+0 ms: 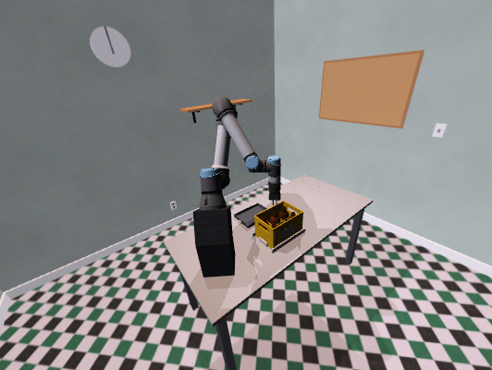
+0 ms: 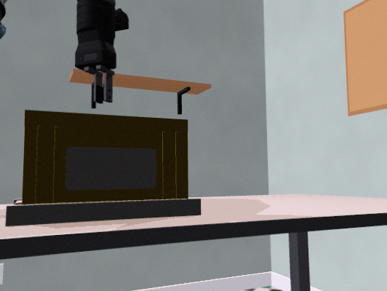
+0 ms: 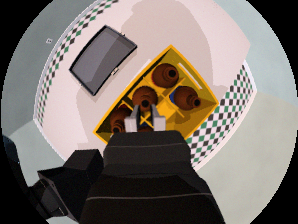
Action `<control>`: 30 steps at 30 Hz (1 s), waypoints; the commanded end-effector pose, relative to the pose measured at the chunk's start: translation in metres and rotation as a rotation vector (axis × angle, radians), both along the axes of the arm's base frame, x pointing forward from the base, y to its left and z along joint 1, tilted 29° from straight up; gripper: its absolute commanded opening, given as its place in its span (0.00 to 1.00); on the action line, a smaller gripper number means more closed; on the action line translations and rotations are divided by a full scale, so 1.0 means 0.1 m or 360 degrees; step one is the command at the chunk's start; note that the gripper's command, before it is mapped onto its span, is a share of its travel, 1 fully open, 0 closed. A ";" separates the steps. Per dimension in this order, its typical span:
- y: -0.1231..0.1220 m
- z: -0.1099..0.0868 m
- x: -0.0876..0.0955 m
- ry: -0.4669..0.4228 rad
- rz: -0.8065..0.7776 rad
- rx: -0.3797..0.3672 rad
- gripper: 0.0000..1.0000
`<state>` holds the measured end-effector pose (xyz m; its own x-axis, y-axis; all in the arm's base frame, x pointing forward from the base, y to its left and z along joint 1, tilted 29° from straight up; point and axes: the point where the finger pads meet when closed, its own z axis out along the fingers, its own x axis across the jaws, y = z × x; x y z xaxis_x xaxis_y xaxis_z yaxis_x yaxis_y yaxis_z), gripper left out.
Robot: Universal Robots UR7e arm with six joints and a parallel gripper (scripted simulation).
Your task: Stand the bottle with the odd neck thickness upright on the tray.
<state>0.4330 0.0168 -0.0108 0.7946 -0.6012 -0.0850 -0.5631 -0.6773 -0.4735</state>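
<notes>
The yellow crate (image 1: 264,233) (image 2: 109,131) (image 3: 200,117) holds brown bottles. In the wrist view one bottle (image 3: 165,75) stands in the far corner, another (image 3: 186,98) at the right, a third (image 3: 144,97) just beyond the fingers and one (image 3: 118,120) at the left. Part of another bottle (image 3: 145,129) shows between the fingers and the gripper body, mostly hidden. I cannot tell the necks' thicknesses apart. My gripper (image 1: 275,203) (image 2: 102,102) (image 3: 145,111) is above the crate rim, its fingers partly open with nothing seen between them. The dark tray (image 1: 250,216) (image 3: 102,57) is empty.
The tray lies beside the crate's long side, a short way off. A low dark bar (image 2: 102,212) runs along the crate's other long side, near the table edge. The crate walls rise around the bottles, and its dividers separate them.
</notes>
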 end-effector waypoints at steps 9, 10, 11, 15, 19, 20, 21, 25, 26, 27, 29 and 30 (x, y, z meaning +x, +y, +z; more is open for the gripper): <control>0.00 0.00 0.00 -0.0001 0.0000 -0.0001 0.00; 0.00 0.00 0.00 -0.0001 0.0000 -0.0001 0.00; 0.00 0.00 0.00 -0.0001 0.0000 -0.0001 0.00; 0.00 0.00 0.00 -0.0001 0.0000 -0.0001 0.00; 0.00 0.00 0.00 -0.0001 0.0000 -0.0001 0.00; 0.00 0.00 0.00 -0.0001 0.0000 -0.0001 0.00; 0.00 0.00 0.00 -0.0001 0.0000 -0.0001 0.00; -0.05 0.00 0.06 -0.0001 0.0000 -0.0001 0.00; -0.08 0.00 0.10 -0.0001 0.0000 -0.0001 0.00; -0.13 0.00 0.16 -0.0002 -0.0001 -0.0001 0.00; -0.24 -0.01 0.31 -0.0002 -0.0001 -0.0001 0.00; -0.31 -0.02 0.40 -0.0002 -0.0001 -0.0001 0.00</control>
<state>0.4450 0.0069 -0.0107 0.7944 -0.6015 -0.0846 -0.5631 -0.6772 -0.4736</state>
